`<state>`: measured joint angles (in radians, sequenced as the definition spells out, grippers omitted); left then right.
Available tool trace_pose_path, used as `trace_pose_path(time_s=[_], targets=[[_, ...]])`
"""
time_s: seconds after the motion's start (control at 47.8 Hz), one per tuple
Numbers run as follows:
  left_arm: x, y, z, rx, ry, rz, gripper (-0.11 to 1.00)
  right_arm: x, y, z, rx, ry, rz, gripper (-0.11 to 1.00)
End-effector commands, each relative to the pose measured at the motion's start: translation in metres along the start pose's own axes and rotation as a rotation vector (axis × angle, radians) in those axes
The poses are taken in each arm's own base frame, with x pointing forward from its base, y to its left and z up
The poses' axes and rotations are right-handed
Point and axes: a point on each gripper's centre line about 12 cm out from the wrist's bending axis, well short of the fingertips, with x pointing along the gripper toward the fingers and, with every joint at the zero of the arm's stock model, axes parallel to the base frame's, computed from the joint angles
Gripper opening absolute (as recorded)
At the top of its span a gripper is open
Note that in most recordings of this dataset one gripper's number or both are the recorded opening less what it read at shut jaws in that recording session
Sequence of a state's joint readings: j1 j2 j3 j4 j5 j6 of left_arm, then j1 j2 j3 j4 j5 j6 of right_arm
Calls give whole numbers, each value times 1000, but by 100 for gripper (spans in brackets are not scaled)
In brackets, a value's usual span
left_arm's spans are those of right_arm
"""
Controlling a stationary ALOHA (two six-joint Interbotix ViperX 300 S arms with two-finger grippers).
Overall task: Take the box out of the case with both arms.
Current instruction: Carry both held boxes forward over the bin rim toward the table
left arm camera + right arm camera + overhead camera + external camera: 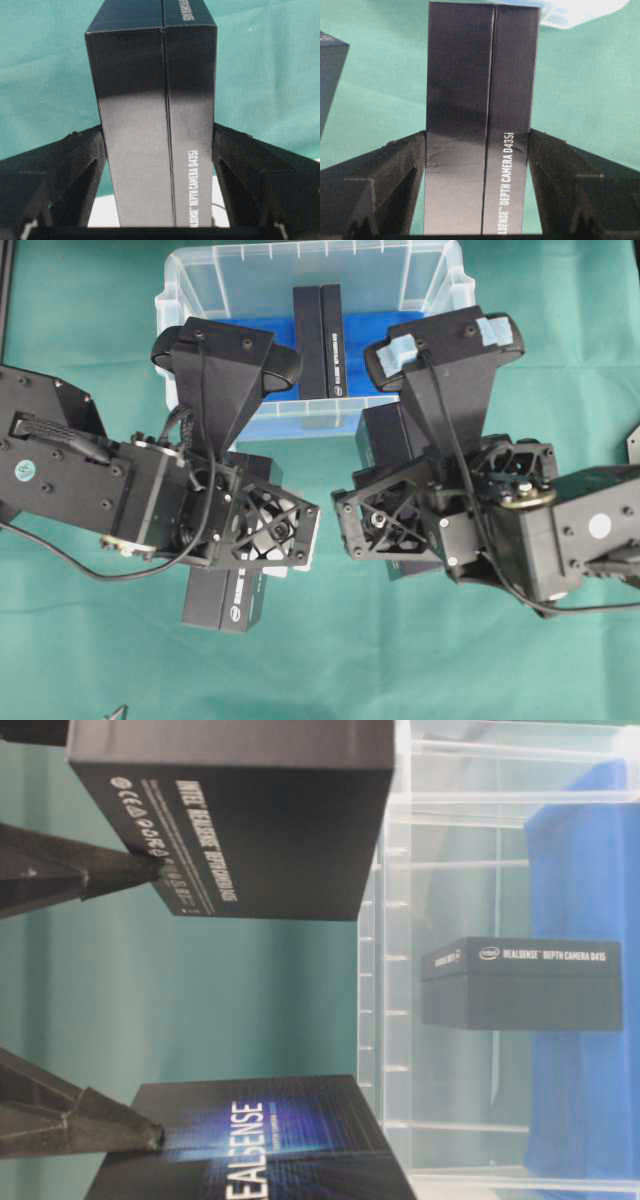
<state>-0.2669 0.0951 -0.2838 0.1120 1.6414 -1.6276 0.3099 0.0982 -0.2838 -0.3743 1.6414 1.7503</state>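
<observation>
— Both sets of fingers pinch a box each: left gripper clamps the left box, right gripper the right box, over the green table outside the case's near wall.

— Done, then?

— Partly (as far as I can judge): a third box stands in the case at its near-middle, still to lift

A dark box sits at the upper left, with a black gripper finger touching its printed side; a second box shows at the lower left, another black finger against it; right of them stands the clear case, holding a third black box against blue lining.
</observation>
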Motion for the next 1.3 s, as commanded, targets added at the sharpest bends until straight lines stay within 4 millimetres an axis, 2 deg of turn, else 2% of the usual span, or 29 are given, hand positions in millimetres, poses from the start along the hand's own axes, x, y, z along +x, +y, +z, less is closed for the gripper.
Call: trace_pose_path(time_s=[0.0, 0.607, 0.753, 0.879, 1.088, 1.276], targets=[[-21, 6, 3, -7, -5, -57, 62, -11, -2, 2, 13, 5, 34, 65], [-20, 3, 3, -5, -6, -73, 62, -11, -1, 1, 16, 6, 38, 65], [-16, 2, 2, -4, -9, -68, 62, -5, -3, -2, 7, 9, 21, 65], [0, 1, -3, 7, -10, -46, 62, 10, -6, -12, 2, 29, 1, 65], [50, -1, -13, -24, -2, -79, 62, 50, -14, -34, 27, 64, -17, 65], [90, 7, -22, -64, 7, -86, 62, 89, -23, -54, 45, 117, 1, 65]])
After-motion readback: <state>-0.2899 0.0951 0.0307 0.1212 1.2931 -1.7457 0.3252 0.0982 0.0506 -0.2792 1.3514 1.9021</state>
